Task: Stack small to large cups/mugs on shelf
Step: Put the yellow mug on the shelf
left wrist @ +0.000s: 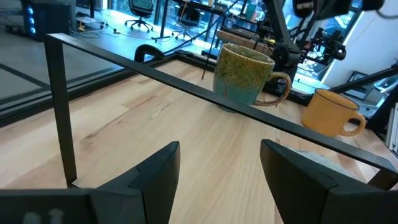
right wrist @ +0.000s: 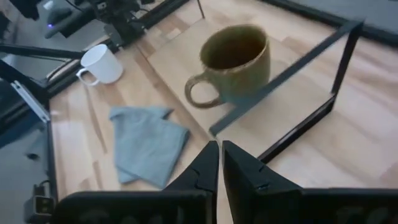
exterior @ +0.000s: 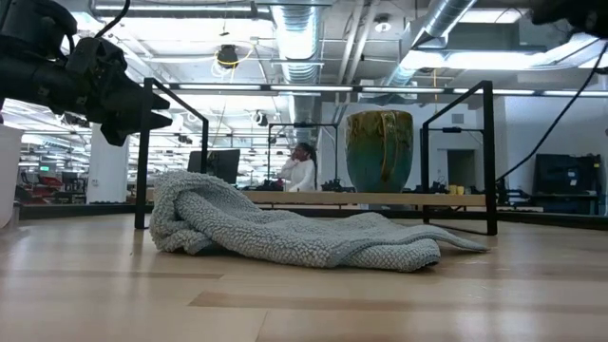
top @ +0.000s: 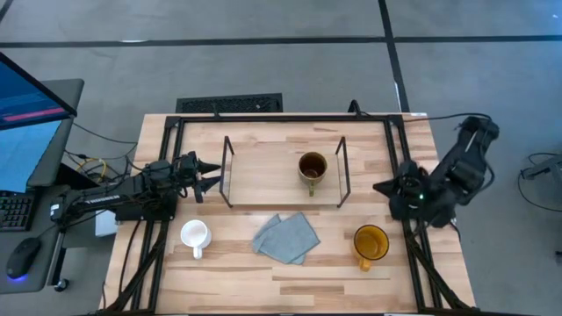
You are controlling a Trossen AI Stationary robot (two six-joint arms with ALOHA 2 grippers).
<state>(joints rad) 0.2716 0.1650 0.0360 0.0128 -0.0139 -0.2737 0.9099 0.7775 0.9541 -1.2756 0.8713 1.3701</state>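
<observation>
The olive-brown mug [top: 312, 167] stands upright on the right half of the light-wood shelf [top: 263, 167], handle toward the near edge. On the tabletop in front of the shelf, the small white mug [top: 194, 235] stands near the left and the yellow mug [top: 371, 243] near the right. My left gripper [top: 211, 175] waits open at the shelf's left wire end, nothing between its fingers [left wrist: 158, 171]. My right gripper [top: 379, 187] hovers shut and empty beyond the shelf's right end, pointing at the olive mug [right wrist: 236, 62].
A grey-blue cloth [top: 286, 237] lies crumpled on the table between the white and yellow mugs, just in front of the shelf. The shelf's black wire ends [top: 342, 171] stand upright on both sides. A monitor and keyboard sit off the table's left.
</observation>
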